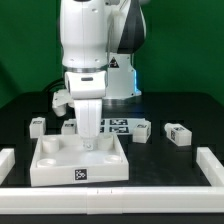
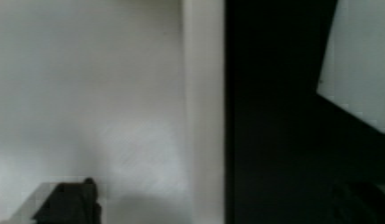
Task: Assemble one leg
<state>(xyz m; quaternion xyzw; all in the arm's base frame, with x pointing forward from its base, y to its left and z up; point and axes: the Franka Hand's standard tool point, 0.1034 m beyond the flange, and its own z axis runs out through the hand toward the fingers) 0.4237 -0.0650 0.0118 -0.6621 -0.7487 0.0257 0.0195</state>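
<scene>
**Inspector:** While the gripper (image 1: 88, 144) hangs low over the square panel (image 1: 60, 168), its tips down inside the raised rim, it is spread and not pinching anything. The exterior view shows only one pale column there. The wrist view is blurred: one dark fingertip (image 2: 64, 202) against a white surface.

**Clerk:** And the legs?

**Inspector:** Four loose blocks lie on the table (image 1: 170, 162) behind the panel. The nearest leg (image 1: 68, 125) is just beside the arm, on the exterior view's left, and a second leg (image 1: 37, 125) lies further left. A third leg (image 1: 140, 130) and a fourth leg (image 1: 178, 133) lie to the right, past the marker board (image 1: 115, 125). I see none standing in the panel's near corners.

**Clerk:** Recommendation?

**Inspector:** A judgement only. Once a leg is in hand, hold it upright and centred over its socket before pressing or turning. For now, lift clear of the rim first, then take the nearest leg squarely across its flat sides. The main risk is nudging the panel out of place.
</scene>
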